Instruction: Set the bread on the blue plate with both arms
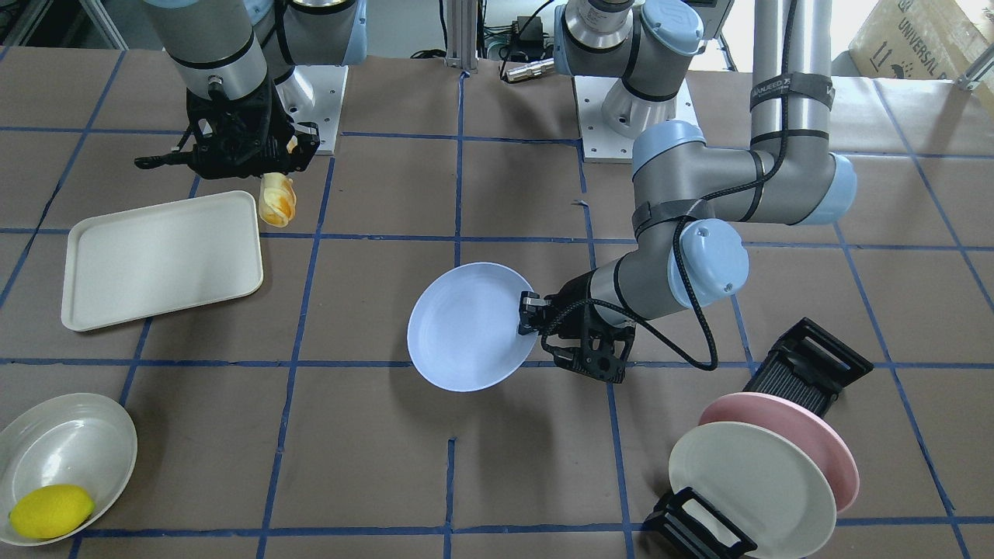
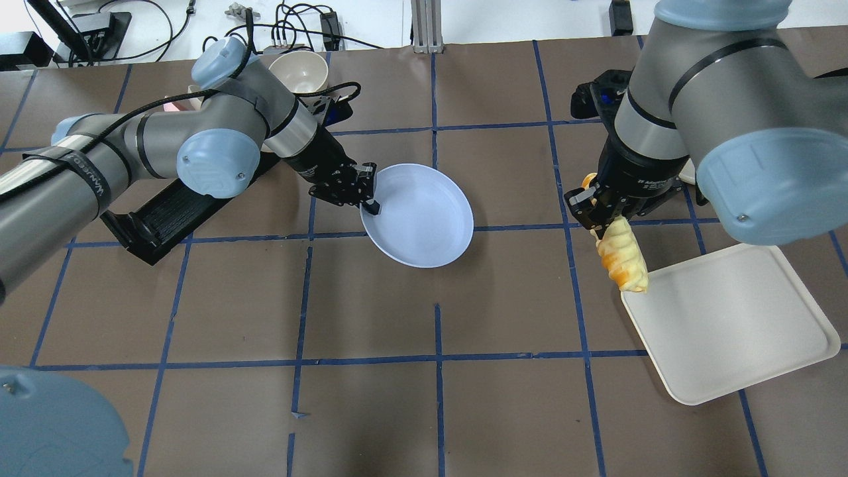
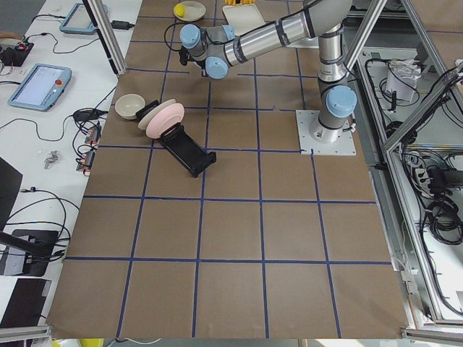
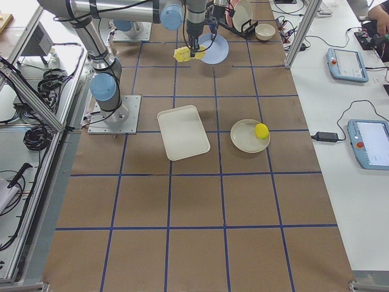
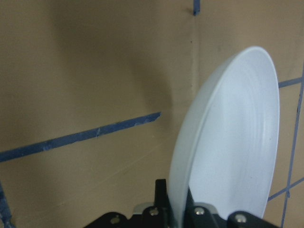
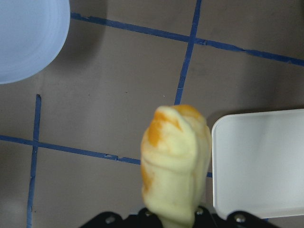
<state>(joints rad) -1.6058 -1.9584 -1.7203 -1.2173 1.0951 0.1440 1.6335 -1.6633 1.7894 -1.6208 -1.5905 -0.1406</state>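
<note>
Centre of overhead view: left gripper (image 2: 372, 205) clamped on blue plate (image 2: 424, 218) rim, plate tilted. Right of it: right gripper (image 2: 601, 222) clamped on bread (image 2: 624, 260), hanging beside tray (image 2: 729, 328) corner. You needed plate levelled first, bread lowered over its middle.

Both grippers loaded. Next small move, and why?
Probably carry the bread in the right gripper sideways toward the blue plate: it hangs by a corner of the white tray, apart from the plate, which the left gripper grips at its rim.
</note>
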